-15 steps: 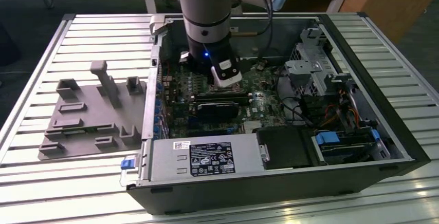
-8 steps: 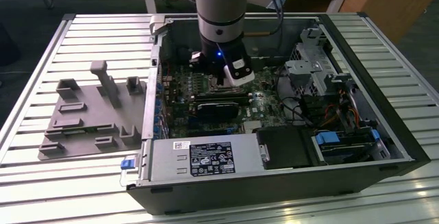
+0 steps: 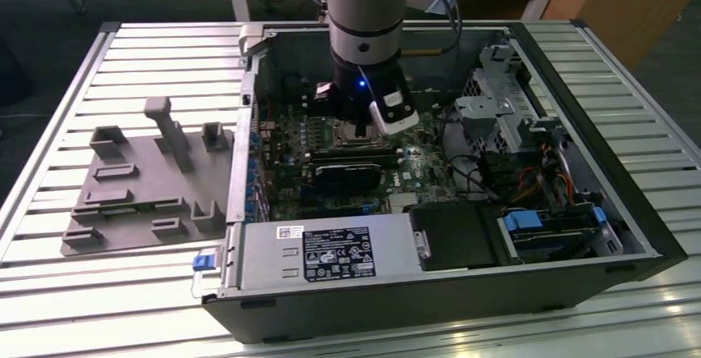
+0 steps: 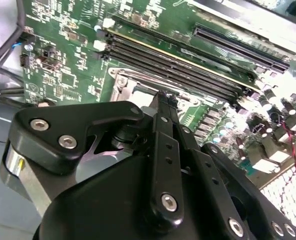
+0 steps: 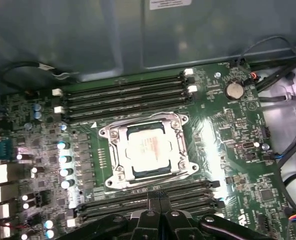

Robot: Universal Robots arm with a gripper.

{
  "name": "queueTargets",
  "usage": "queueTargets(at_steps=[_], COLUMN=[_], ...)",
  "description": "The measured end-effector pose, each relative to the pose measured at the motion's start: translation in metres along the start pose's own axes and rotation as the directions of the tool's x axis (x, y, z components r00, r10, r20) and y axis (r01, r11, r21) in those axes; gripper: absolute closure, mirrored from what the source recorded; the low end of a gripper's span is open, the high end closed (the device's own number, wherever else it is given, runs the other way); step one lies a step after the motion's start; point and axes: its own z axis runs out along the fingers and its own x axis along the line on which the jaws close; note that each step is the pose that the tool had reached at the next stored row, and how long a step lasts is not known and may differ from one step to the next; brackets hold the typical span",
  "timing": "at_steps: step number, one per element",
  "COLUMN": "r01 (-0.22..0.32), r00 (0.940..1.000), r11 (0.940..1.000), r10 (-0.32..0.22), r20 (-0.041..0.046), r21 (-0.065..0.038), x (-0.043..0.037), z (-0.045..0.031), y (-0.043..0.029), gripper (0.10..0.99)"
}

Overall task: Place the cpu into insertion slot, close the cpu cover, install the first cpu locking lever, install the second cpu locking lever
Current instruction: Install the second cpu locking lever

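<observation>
The cpu sits in the insertion slot, and the cpu cover lies flat to hold it. The jaws are together, empty, on the gripper just above.

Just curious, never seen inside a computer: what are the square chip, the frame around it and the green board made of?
The cpu looks metal-topped: pale, matte silver. The cpu cover seems bare steel, bright with glare. The green board looks like lacquered fibreglass, though that is a guess.
</observation>
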Motion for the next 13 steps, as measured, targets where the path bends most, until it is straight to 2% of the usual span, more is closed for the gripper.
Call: queueTargets(at_steps=[7,13], r01=[0.003,0.005], r00=[1.0,0.9999], r11=[0.9991,0.9962], r10=[-0.003,-0.007], r20=[0.0068,0.0144], r21=[0.043,0.087], x=[-0.0067,-0.0108], z=[0.0017,0.0031], y=[0.0071,0.0133], gripper=[0.98,0.98])
